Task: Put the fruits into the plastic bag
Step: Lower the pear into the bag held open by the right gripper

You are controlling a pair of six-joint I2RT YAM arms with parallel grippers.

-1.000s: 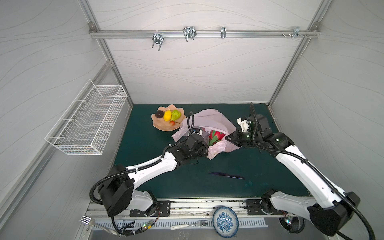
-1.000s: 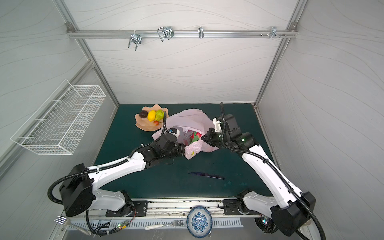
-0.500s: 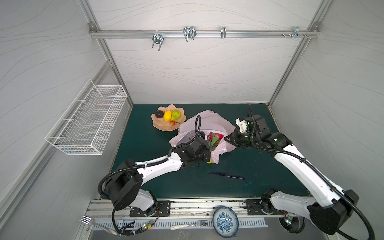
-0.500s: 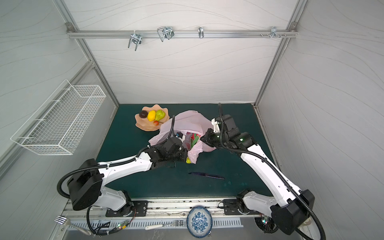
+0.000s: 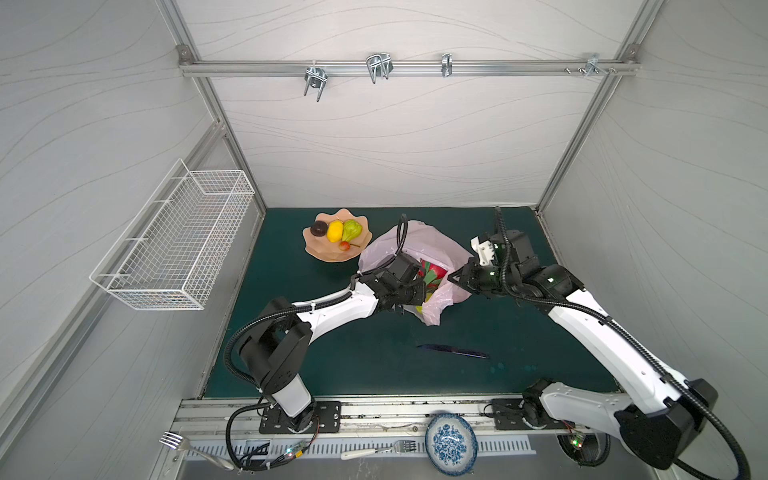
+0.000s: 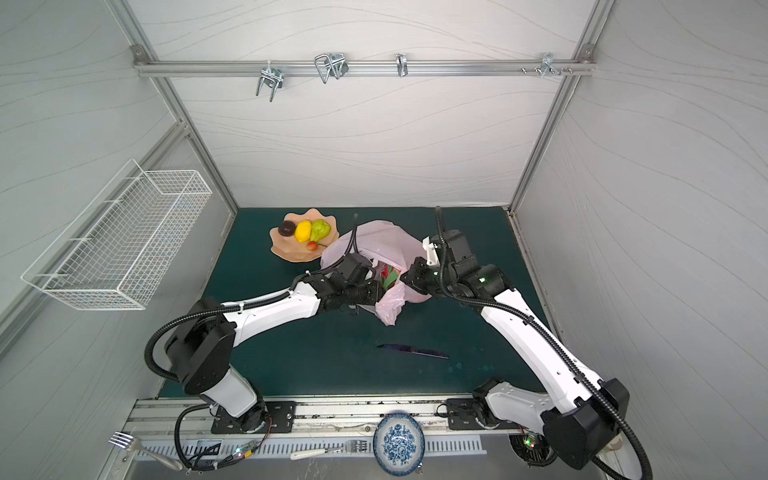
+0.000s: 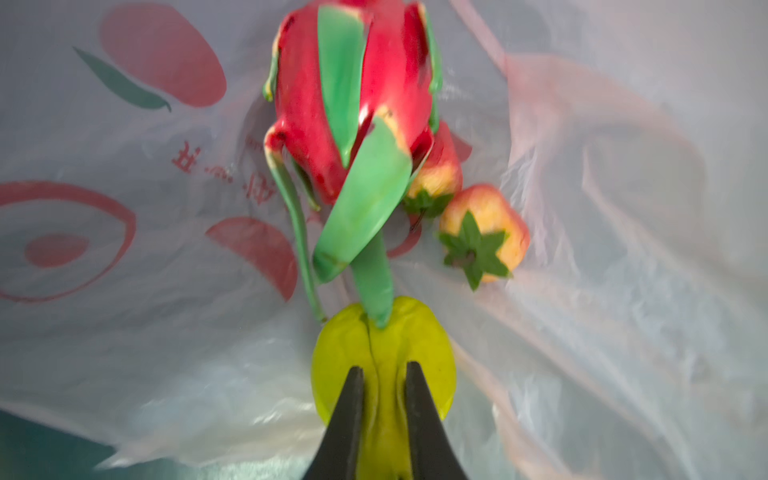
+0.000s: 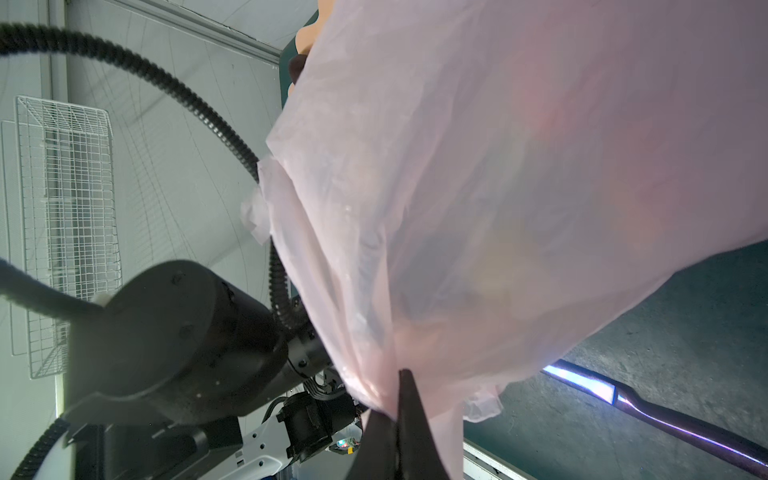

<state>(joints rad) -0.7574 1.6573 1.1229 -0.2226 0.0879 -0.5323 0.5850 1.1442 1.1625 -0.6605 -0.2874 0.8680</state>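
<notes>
The left gripper (image 7: pixel 380 370) clenches a yellow-green fruit (image 7: pixel 432 345) inside the plastic bag (image 8: pixel 498 166) — dragon fruit (image 7: pixel 307 104) just beyond its tips — while the right gripper (image 8: pixel 401 374) pinches the rim.

White panel walls (image 5: pixel 395 145), dark green tabletop (image 5: pixel 353 374)

We see a dark green table mat (image 5: pixel 353 365) carrying a peach-coloured scalloped bowl (image 5: pixel 328 257) at the back, a pale pink translucent plastic bag (image 5: pixel 432 243) just beside it, and a dark slender knife (image 5: pixel 453 352) nearer the front.

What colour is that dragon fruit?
Red dragon fruit with green scales; clearest in the left wrist view.
</notes>
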